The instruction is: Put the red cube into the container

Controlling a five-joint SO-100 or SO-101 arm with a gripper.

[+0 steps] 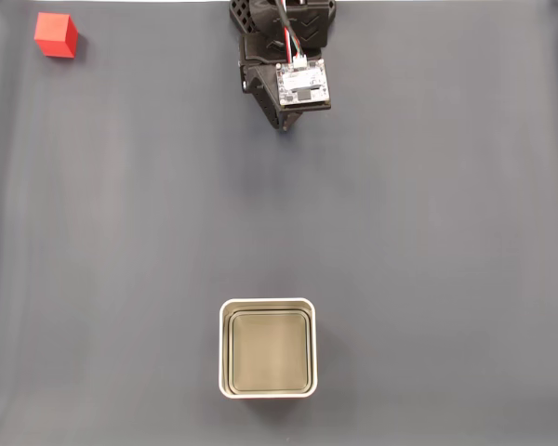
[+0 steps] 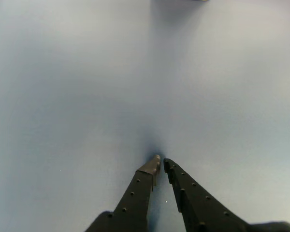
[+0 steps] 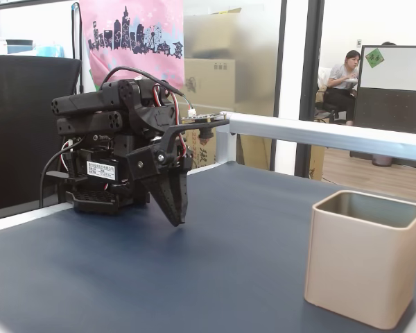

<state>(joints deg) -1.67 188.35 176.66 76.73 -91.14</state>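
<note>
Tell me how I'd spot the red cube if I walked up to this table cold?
In a fixed view from above, start at the dark mat and the black arm's gripper at its top middle. Go left along that top edge to the corner: the red cube sits there alone. It is small, plain and bright red, far from the much bigger white-rimmed container near the bottom edge.

Container (image 3: 364, 267) fully in frame from above.

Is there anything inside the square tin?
No. From above, the container shows just its dull grey-olive floor. The red cube sits far off in the top left corner of that fixed view. From the side, the container's wall hides its inside.
</note>
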